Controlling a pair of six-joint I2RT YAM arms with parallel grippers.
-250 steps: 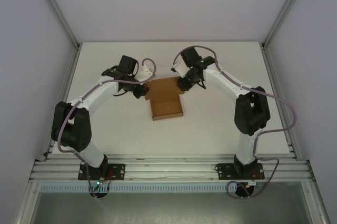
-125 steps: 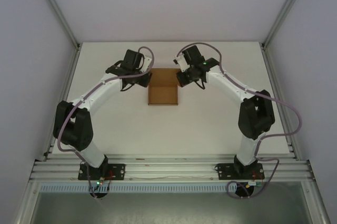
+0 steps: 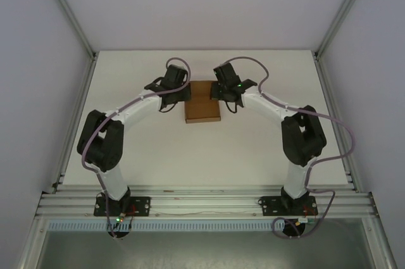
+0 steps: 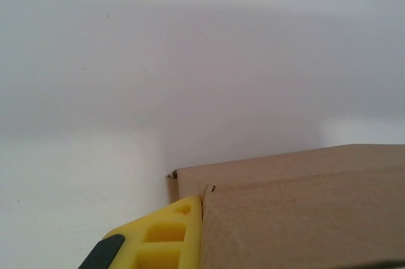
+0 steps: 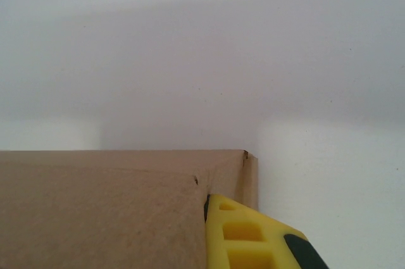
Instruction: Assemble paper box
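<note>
The paper box (image 3: 202, 107) is a small brown folded cardboard box lying on the white table at centre back. My left gripper (image 3: 181, 93) is at its far left corner and my right gripper (image 3: 221, 92) at its far right corner. In the left wrist view one yellow finger (image 4: 171, 231) lies flush against the outside of the box's (image 4: 304, 212) left wall. The right wrist view mirrors this, with a yellow finger (image 5: 237, 237) pressed on the box's (image 5: 95, 212) right wall. Cardboard hides each gripper's other finger.
The white table (image 3: 139, 136) stretches around the box, with free room in front and to both sides. Grey enclosure walls and aluminium posts (image 3: 329, 28) border it. Purple cables loop off both arms.
The box is still open with a raised flap, and has shifted toward the back. Both grippers have closed in on its far corners.
</note>
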